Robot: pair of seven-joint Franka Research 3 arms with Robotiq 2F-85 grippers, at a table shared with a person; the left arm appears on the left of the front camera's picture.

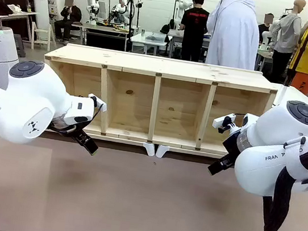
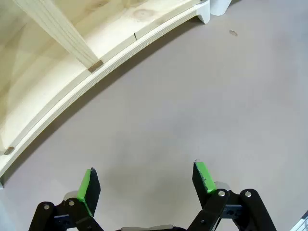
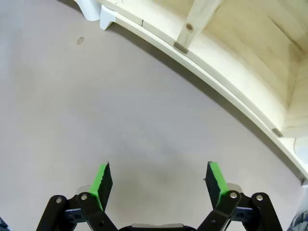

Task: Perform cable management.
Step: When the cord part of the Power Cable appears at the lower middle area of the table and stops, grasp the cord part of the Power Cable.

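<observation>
You are hovering the left gripper [image 2: 144,174] and right gripper [image 3: 159,169], both spread wide and gripping nothing, over the table [image 1: 130,204] by the wooden shelf [image 1: 156,101], so you are seemingly facing the whole task.

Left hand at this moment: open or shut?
Open. In the left wrist view the left hand has its green-padded fingers spread wide above the table, with nothing between them.
</observation>
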